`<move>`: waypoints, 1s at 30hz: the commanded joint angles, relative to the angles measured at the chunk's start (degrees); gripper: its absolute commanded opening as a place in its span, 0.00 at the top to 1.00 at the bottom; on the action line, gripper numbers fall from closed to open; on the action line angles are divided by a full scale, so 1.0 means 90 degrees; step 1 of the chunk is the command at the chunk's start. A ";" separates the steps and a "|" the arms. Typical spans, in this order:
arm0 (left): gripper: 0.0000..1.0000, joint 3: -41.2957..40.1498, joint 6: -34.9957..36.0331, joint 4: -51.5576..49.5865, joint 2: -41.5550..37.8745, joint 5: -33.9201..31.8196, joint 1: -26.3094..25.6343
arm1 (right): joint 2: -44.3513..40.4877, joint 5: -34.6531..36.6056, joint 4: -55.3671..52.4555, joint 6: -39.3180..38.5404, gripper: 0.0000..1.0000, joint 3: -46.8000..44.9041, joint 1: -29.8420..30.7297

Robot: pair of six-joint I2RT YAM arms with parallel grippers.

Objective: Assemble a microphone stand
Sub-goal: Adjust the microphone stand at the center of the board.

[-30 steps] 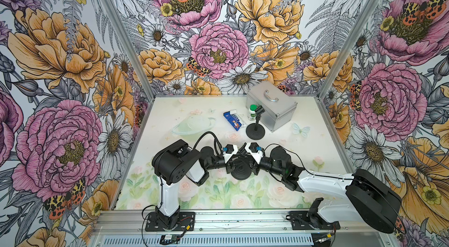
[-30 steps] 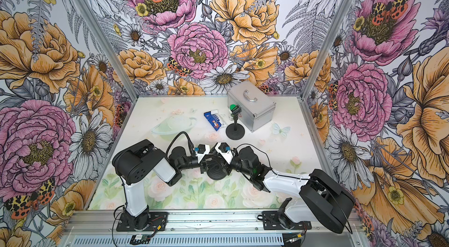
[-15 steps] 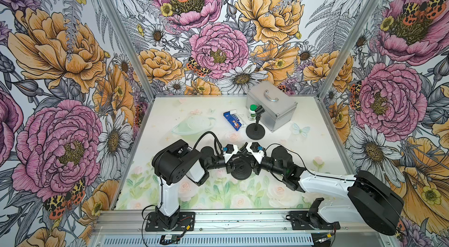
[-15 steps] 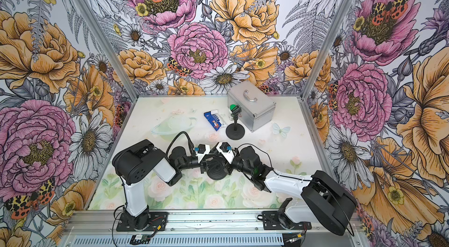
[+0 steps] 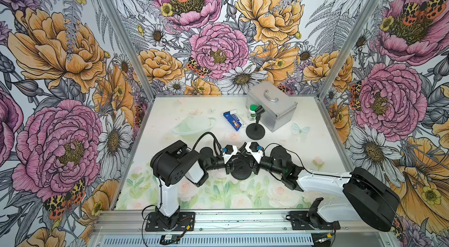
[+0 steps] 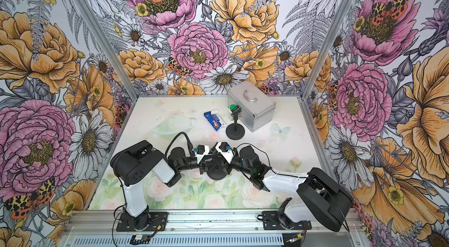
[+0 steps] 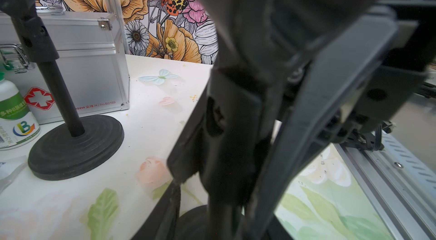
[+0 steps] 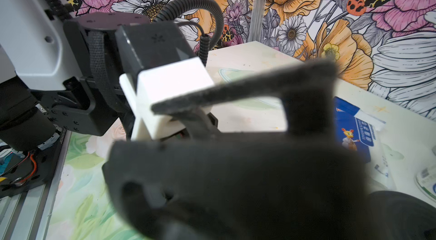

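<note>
Flower-printed walls (image 5: 73, 51) enclose the pale floral table (image 5: 165, 114). At front centre the left gripper (image 5: 233, 163) sits at the black microphone stand base (image 5: 241, 173); how far it is open I cannot tell. The right gripper (image 5: 250, 162) is closed beside it. Farther back stand an assembled stand (image 5: 255, 128) and an aluminium case (image 5: 274, 108).

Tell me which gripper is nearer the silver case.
Right, narrowly. Of the stand between them, the right gripper takes the side toward the silver case; the left gripper takes the opposite side.
</note>
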 commanded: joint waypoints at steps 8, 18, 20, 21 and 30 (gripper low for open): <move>0.57 -0.0078 0.0123 0.0107 -0.0193 -0.0093 -0.0057 | -0.0340 0.0092 -0.0713 -0.0061 0.98 -0.0286 0.0011; 0.63 -0.0051 0.0178 0.0103 -0.0117 -0.0159 -0.0087 | -0.0171 0.1026 -0.1185 -0.0270 1.00 0.0164 0.0079; 0.64 0.0025 0.0172 0.0097 -0.0045 -0.0161 -0.0072 | -0.0202 0.1562 -0.1290 -0.0376 1.00 0.0203 0.0088; 0.64 0.0076 0.0161 0.0094 -0.0008 -0.0165 -0.0069 | -0.0222 0.1822 -0.1254 -0.0402 1.00 0.0186 0.0082; 0.67 0.0295 0.0162 0.0102 0.0182 -0.0071 -0.0062 | 0.0148 0.2278 0.0058 -0.0063 1.00 -0.0053 0.0089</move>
